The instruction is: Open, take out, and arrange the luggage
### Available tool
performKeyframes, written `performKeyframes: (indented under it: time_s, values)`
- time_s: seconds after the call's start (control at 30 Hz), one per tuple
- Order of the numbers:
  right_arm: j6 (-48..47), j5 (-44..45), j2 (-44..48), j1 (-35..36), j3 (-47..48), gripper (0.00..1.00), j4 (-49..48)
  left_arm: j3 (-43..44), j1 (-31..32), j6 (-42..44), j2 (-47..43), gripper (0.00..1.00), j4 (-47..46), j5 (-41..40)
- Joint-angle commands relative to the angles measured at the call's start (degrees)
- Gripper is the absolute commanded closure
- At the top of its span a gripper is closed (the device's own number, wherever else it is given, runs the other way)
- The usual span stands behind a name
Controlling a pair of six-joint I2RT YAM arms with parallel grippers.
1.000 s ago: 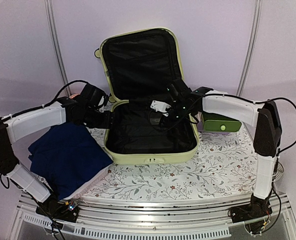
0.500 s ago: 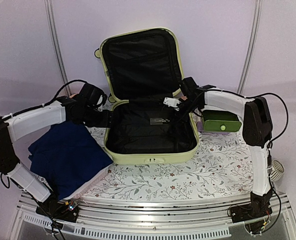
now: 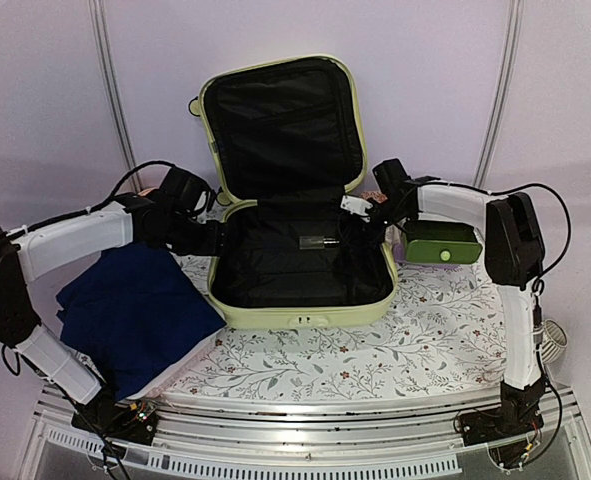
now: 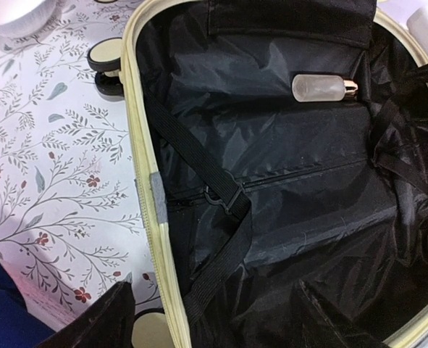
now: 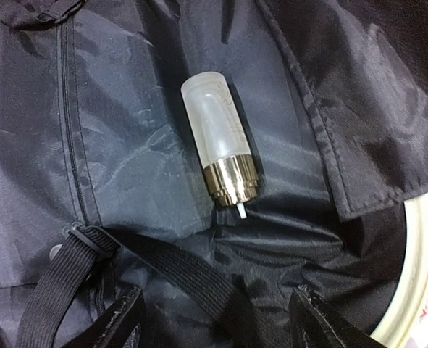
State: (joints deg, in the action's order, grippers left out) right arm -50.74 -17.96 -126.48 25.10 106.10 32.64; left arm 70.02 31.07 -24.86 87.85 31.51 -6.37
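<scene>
The luggage (image 3: 300, 312), a pale yellow-green suitcase, lies open with its lid (image 3: 280, 125) upright and black lining showing. A frosted bottle with a gold collar (image 5: 217, 141) lies on the lining (image 4: 322, 87) (image 3: 320, 240). My right gripper (image 5: 217, 319) hovers open just short of the bottle's nozzle, over a black strap (image 5: 163, 268); in the top view it (image 3: 367, 212) sits at the case's right rear. My left gripper (image 4: 214, 319) is open and straddles the case's left wall (image 4: 152, 217), one finger outside, one inside (image 3: 213, 238). Neither holds anything.
A dark blue cloth (image 3: 135, 305) lies on the table left of the case, under my left arm. A green box (image 3: 440, 243) stands right of the case. A white bowl (image 4: 18, 14) and a case wheel (image 4: 105, 54) sit on the floral tablecloth (image 3: 375, 350).
My right gripper has drawn back from the middle of the case toward its right rear and opened its jaws. The bottle stays on the lining. The left arm has not moved.
</scene>
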Motion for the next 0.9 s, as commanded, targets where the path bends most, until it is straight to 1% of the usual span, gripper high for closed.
performKeyframes:
  time_s: [0.0,0.1,0.17,0.3,0.53,0.83,0.87]
  values:
    - [-2.8,-2.6,-2.8,-0.3,-0.7,0.3,-3.2,1.2,-0.6,0.4,0.7,0.25,-1.1,1.1]
    - [-4.5,-4.8,-2.5,-0.6,-2.5,0.3,-6.6,1.2,-0.6,0.4,0.8,0.24,-1.2,0.9]
    - [-4.9,-5.1,-1.3,-0.7,-4.9,0.3,-10.5,1.5,-0.6,0.5,1.1,0.24,-1.1,1.0]
    - [-6.6,-6.9,-1.3,-0.7,-5.0,0.3,-11.0,2.2,-0.6,0.6,1.8,0.24,-1.1,1.7]
    - [-6.5,-10.9,-4.2,-0.4,-1.1,0.3,-11.1,2.8,-0.6,1.1,2.1,0.24,-1.1,1.8]
    - [-6.4,-11.5,-7.6,1.1,4.7,0.28,-10.2,2.5,-0.6,1.5,2.6,0.24,-1.1,1.4]
    - [-6.3,-11.7,-9.6,1.3,5.2,0.28,-10.2,2.6,-0.6,1.6,2.7,0.24,-1.1,1.5]
